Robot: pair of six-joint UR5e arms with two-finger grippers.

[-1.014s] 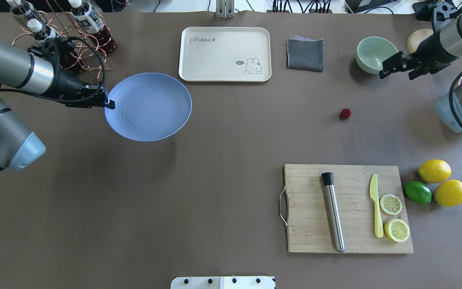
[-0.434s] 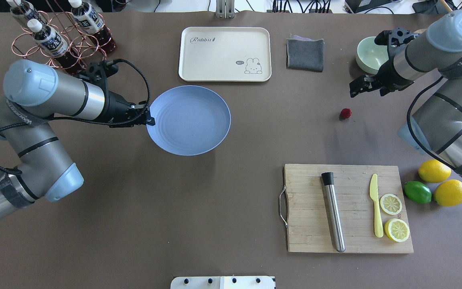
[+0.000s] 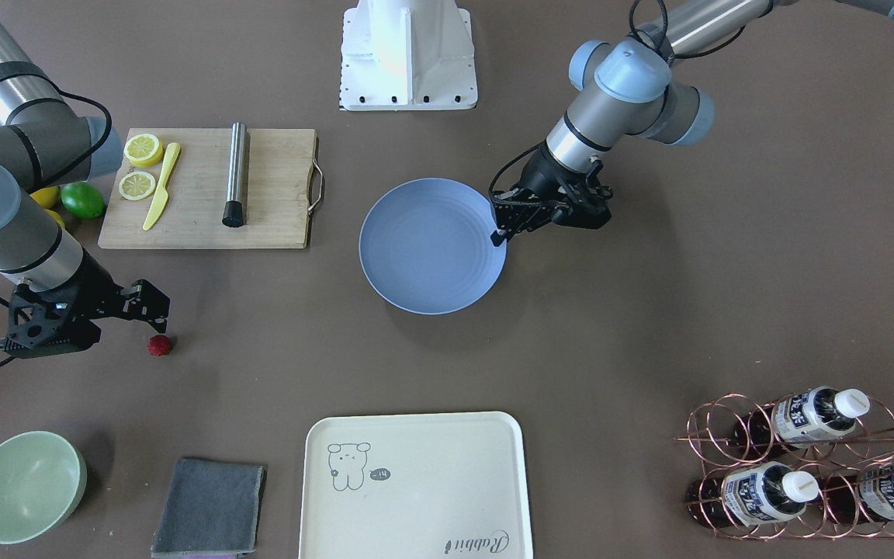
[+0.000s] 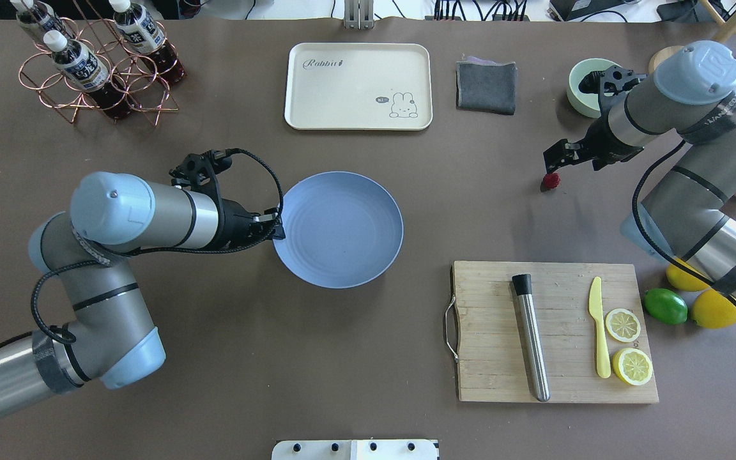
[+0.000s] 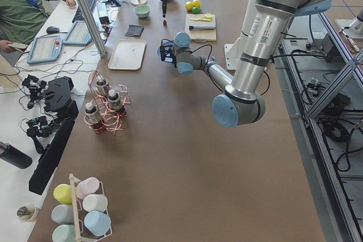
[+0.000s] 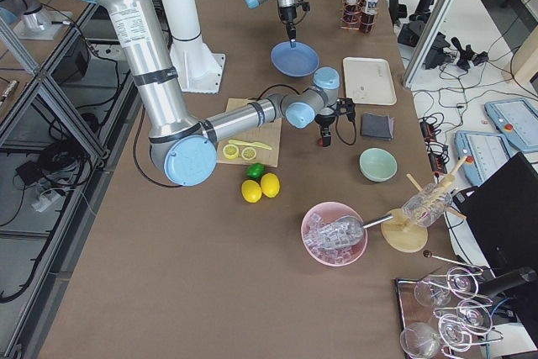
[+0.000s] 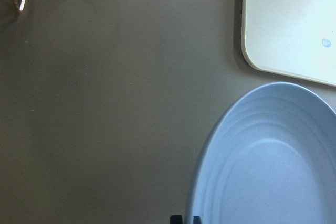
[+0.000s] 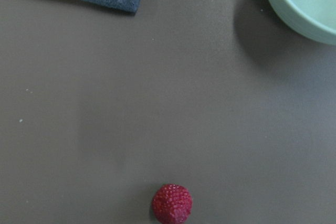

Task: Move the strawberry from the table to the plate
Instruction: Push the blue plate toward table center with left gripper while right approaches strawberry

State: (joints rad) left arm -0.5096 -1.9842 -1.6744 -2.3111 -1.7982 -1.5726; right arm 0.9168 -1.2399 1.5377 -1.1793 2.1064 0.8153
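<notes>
Right claw (image 4: 553, 163): hovering just over the strawberry (image 4: 551, 181), jaws seemingly parted, gripping nothing.
Left claw (image 4: 276, 230): pinching the plate (image 4: 342, 230) at its rim.
Strawberry: lying on the table (image 4: 214, 383), well apart from the plate.
Handling: probably light, soft and easily bruised, so calling for a gentle pinch across its widest sides.
Surfaces: berry roundish and pebbled; plate smooth and ringed; table matte.
</notes>
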